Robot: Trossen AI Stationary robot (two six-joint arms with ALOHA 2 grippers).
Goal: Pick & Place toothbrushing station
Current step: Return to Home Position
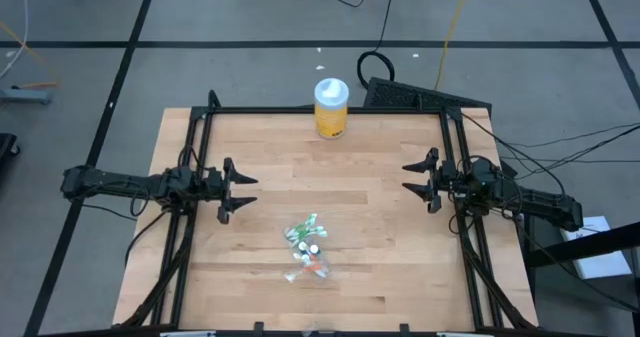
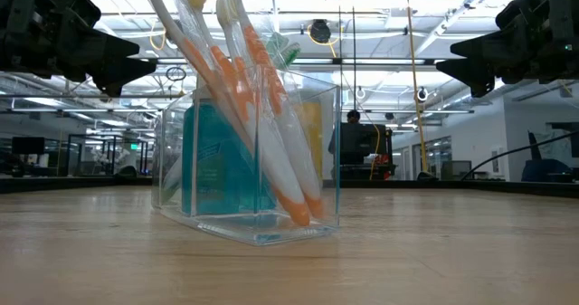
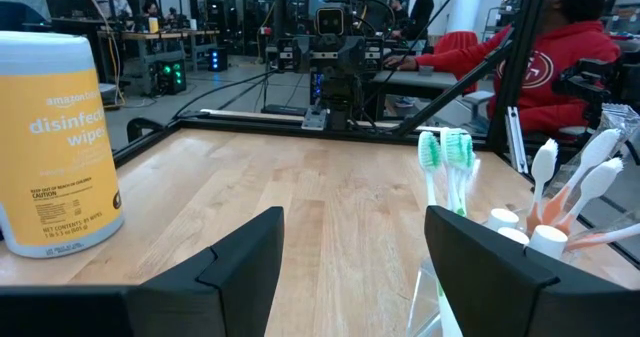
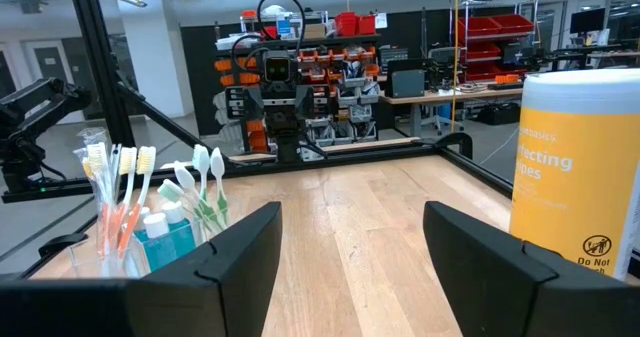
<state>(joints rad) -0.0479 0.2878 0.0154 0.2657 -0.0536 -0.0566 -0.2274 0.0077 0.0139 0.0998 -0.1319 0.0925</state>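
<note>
Read as the closing step, the return to rest, with the placing itself looking finished. Found the toothbrushing station (image 1: 306,249) standing at lower centre of the high view on the wooden table (image 1: 400,277), well apart from both arms and touched by neither. Filled the left and middle of the low view, upright, with brushes leaning inside.

Found the left gripper (image 1: 246,191) at middle left of the high view, just inside the table's left edge, fingers spread and nothing between them. Confirmed in the left wrist view, with only bare wood in the gap. Found the right gripper (image 1: 410,178) at middle right, likewise spread wide and empty, pointing inward toward the other.

Called for little in the next move, by this judgement: drawing each arm to its rest pose, no swing inward over the station, no closing on anything. Seemed low in risk, given the wide clearance on both sides.

Counted one station, two arms and two grippers. Counted one yellow jar with a white lid (image 1: 331,107) at upper centre of the high view, near the table's far edge.

Inside the station:
- Made out two green-bristled toothbrushes (image 3: 445,152) in the left wrist view.
- Made out at least three orange-and-white toothbrushes (image 4: 112,212) in the right wrist view.
- Made out a teal item (image 2: 217,169) behind them in the low view.

Could not fix an exact total of brushes, owing to overlapping heads in every view. Noted one person in a red top (image 3: 560,57) at upper right of the left wrist view, beyond the table.
</note>
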